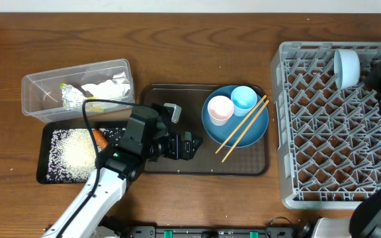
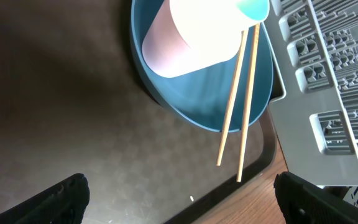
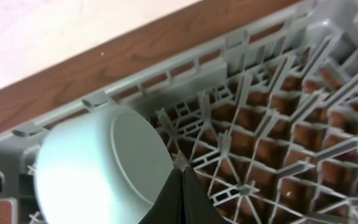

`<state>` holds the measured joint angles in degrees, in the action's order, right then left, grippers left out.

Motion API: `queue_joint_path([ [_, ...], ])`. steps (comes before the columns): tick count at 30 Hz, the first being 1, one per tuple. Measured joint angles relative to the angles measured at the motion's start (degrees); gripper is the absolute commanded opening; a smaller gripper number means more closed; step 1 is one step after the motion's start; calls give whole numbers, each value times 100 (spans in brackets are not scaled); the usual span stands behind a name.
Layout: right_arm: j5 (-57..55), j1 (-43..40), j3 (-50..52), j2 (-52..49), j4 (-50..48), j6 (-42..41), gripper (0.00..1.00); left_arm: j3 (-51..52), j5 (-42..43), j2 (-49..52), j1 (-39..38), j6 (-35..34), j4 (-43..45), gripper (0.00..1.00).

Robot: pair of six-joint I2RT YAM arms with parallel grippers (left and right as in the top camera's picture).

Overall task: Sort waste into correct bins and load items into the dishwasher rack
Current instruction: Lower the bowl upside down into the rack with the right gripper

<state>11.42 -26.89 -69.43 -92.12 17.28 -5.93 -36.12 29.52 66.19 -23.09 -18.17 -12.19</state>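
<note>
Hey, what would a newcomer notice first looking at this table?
The big grey dishwasher rack fills the right side, with one pale bowl standing on its side in the far corner. Next comes the blue plate on the brown tray at centre, carrying a pink cup, a light blue cup and chopsticks.

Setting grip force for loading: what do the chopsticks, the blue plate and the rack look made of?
Chopsticks: pale wood or bamboo, with a matte, unpainted tan surface. Blue plate: plastic or glazed ceramic, smooth with a soft sheen; the look leaves it open. Rack: moulded grey plastic, a matte ribbed lattice.
</note>
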Motion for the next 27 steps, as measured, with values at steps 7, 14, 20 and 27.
queue_joint_path([
  [7, 592, 13, 2, -494, 144, -4, 1, 0, 0, 0, 0, 0, 0, 98],
  [14, 876, 50, 2, -496, 175, -20, 1, 0, 0, 0, 0, 0, 0, 98],
  [20, 973, 258, -7, -490, 310, -20, 1, 0, 2, 0, 0, 0, 0, 98],
  [27, 883, 271, -20, -487, 348, -20, 1, 0, 0, 0, 0, 0, 0, 98],
])
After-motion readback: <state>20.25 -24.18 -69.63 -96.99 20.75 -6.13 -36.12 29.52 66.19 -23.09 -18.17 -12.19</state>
